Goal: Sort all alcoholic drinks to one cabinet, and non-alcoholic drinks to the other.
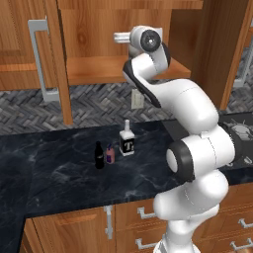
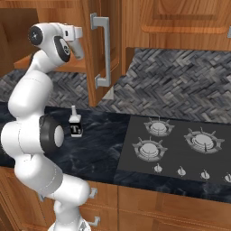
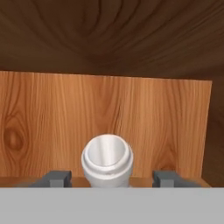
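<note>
Pincer (image 3: 107,179) straddles cream-white bottle (image 3: 107,159), arm raised into cabinet (image 1: 123,69).

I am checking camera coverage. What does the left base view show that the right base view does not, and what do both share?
Left base view: the black cola bottle and pink-purple bottle beside it. Right base view: more of the stove. Both: the square clear bottle on the dark counter, and the white arm.
</note>
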Tool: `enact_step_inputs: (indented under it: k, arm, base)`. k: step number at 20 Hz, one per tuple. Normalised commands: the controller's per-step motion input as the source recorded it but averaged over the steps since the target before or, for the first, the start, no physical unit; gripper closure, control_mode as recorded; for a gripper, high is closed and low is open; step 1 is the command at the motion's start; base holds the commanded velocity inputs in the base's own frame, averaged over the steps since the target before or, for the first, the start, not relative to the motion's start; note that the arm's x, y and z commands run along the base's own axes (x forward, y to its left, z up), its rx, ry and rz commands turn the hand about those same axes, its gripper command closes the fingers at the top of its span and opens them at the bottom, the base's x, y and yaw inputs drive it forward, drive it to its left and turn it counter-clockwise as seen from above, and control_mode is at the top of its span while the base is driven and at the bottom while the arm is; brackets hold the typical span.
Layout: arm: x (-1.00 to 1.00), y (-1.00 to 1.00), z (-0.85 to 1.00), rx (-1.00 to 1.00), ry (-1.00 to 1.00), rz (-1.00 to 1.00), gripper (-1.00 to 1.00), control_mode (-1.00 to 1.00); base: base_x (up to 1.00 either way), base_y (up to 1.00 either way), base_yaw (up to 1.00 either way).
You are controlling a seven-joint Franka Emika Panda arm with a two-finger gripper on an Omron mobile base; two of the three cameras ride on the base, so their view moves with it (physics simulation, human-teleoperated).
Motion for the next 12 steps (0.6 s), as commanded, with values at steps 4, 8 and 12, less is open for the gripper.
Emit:
enact_step_inputs:
  k: [4,8,12]
  arm:
    - [0.01,0.00,-0.01,0.01,-0.06,0.00,-1.00,-1.00]
    - [0.00,0.00,-0.02,0.00,-0.05,0.00,-1.00,-1.00]
    - [0.05,0.00,0.00,0.01,-0.01,0.00,-1.00,-1.00]
  base:
    - [0.00,0.00,0.00]
    - [0.00,0.00,0.00]
    - [0.00,0.00,0.00]
